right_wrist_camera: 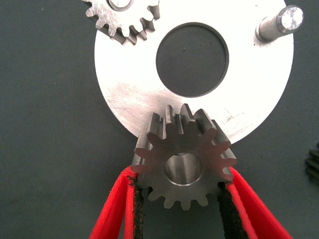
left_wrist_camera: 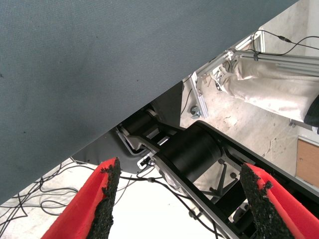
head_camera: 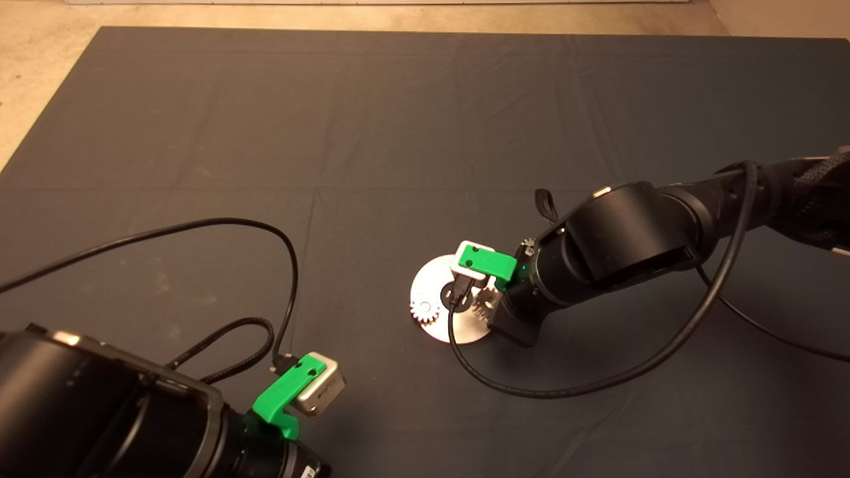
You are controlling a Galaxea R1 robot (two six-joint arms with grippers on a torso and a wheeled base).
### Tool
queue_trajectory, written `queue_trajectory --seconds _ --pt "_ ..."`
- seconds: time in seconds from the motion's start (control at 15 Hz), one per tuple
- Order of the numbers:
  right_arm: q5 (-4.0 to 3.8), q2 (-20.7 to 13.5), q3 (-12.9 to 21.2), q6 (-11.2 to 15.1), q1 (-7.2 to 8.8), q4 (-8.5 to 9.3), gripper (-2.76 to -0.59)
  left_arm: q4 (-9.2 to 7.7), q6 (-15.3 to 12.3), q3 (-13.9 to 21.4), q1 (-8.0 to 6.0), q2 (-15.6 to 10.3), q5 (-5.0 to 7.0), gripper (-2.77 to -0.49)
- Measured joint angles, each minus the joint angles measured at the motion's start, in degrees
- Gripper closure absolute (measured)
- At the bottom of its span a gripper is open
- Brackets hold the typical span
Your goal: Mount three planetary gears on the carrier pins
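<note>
The shiny disc (head_camera: 438, 282) with its large centre hole lies mid-mat. One planetary gear (right_wrist_camera: 124, 17) sits on a carrier pin at the disc's edge, also seen in the head view (head_camera: 424, 309). A second carrier pin (right_wrist_camera: 281, 22) stands bare. My right gripper (right_wrist_camera: 182, 175) is shut on another gear (right_wrist_camera: 184, 167), held flat over the disc's right rim; a pale round surface shows through its hole. A further gear (head_camera: 528, 247) lies on the mat behind my right wrist. My left gripper (left_wrist_camera: 180, 169) is open and holds nothing, parked at the mat's lower left (head_camera: 299, 392).
A black cable (head_camera: 597, 382) loops from the right wrist camera across the mat in front of the disc. Another cable (head_camera: 252, 229) arcs over the mat at the left. The left wrist view shows the mat's edge, floor and a frame beyond.
</note>
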Motion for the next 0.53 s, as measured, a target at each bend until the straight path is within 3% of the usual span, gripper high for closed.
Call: queue_trajectory --seconds 0.53 --pt "-0.06 -0.05 0.0 -0.6 -0.01 0.0 -0.84 0.0 -0.02 0.0 0.0 -0.02 -0.02 -1.65"
